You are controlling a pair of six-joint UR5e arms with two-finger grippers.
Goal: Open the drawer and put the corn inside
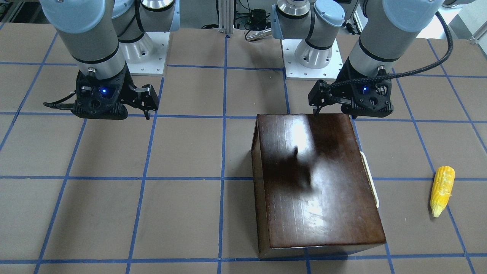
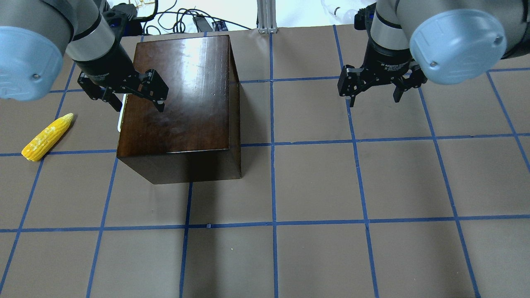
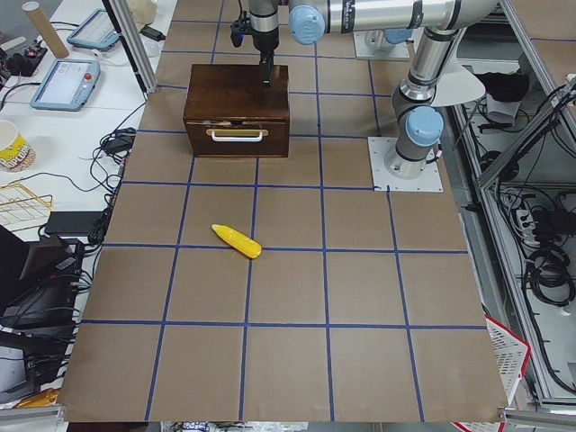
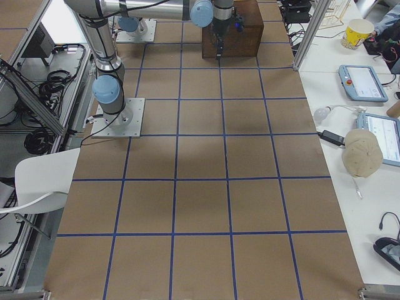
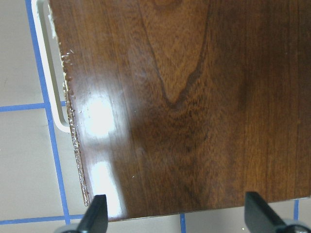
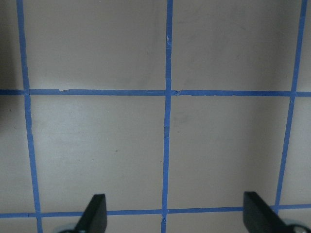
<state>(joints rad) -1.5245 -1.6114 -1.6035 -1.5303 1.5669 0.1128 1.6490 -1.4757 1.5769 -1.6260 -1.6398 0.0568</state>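
Glossy dark-brown wooden box (image 2: pixel 178 103), edge chipped beside its smooth cream handle (image 5: pixel 48 77); matt brown paper-covered bench (image 2: pixel 314 186); bumpy yellow corn (image 2: pixel 46 137).

One glossy dark-brown wooden box (image 2: pixel 178 95), one cream handle (image 1: pixel 370 179), one yellow corn cob (image 2: pixel 47 136), two black grippers, left (image 2: pixel 139 108) and right (image 2: pixel 374 101).

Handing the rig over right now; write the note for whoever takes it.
Left gripper: open, empty, above the box top near its handle edge.
Right gripper: open, empty, above bare table.
Drawer: shut; handle not gripped.
Corn: on the table off the handle side, apart from the box.
Done: nothing visible. Left: open drawer, pick corn, put it inside.
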